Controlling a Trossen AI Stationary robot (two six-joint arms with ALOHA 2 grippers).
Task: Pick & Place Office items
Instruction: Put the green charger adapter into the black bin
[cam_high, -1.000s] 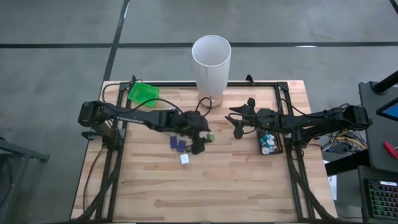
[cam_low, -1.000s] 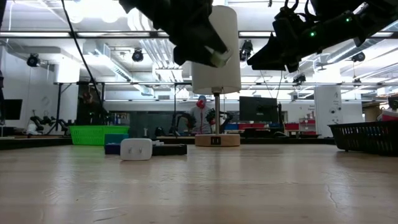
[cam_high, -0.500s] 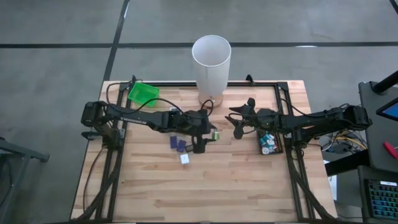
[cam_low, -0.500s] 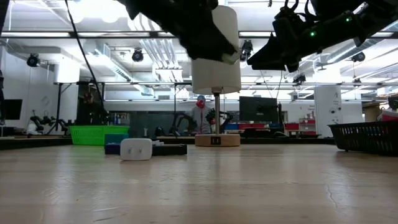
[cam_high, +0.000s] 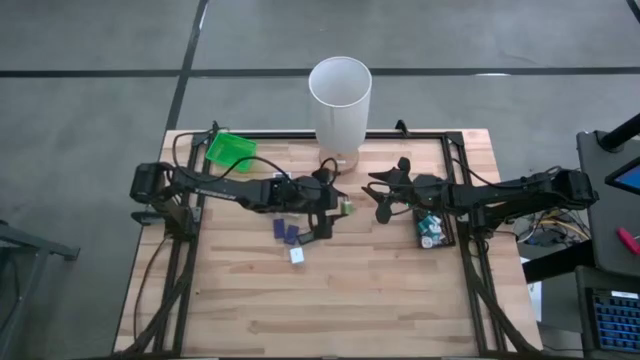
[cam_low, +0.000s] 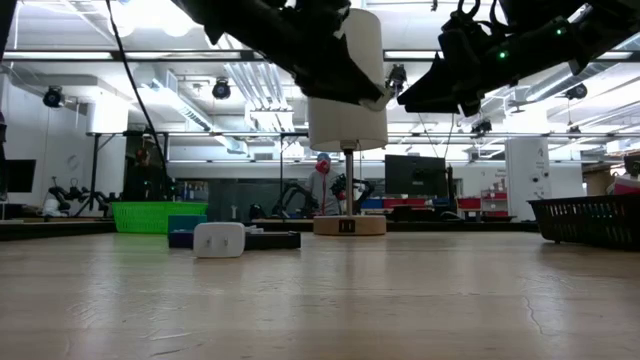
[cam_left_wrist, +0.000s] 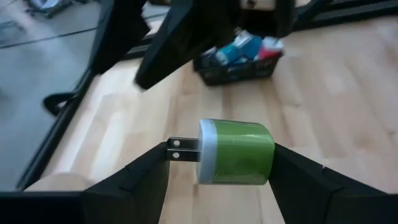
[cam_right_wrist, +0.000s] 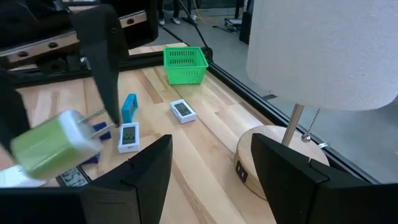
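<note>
My left gripper (cam_high: 338, 211) hovers over the table's middle, shut on a green wall charger (cam_left_wrist: 237, 152) with a white face and two metal prongs (cam_left_wrist: 183, 150). The charger also shows in the right wrist view (cam_right_wrist: 51, 145). My right gripper (cam_high: 383, 197) hangs open just right of it, near the lamp base (cam_right_wrist: 268, 155), touching nothing. Two dark blue pieces (cam_high: 286, 231) and a white block (cam_high: 297, 256) lie flat on the wood. In the right wrist view, small white pieces (cam_right_wrist: 129, 137) and a teal one (cam_right_wrist: 129, 107) lie there too. My left gripper pinches the green charger lengthwise (cam_left_wrist: 267, 155) between its two fingers (cam_left_wrist: 297, 182), one at the prong tips, the other at the green back end. The charger is lifted clear of the table and lies level, its prongs sticking out sideways against one finger.
A tall white lamp (cam_high: 340, 98) stands at the far middle edge. A green tray (cam_high: 229, 150) sits at the far left. A black tray (cam_high: 432, 229) with teal, white and red pieces sits under my right arm. Bare wood lies toward the near edge.
My left gripper has carried the green charger a little toward the right and far edge, closer to my right gripper. It stays shut on the charger. The pieces on the table have kept their places.
</note>
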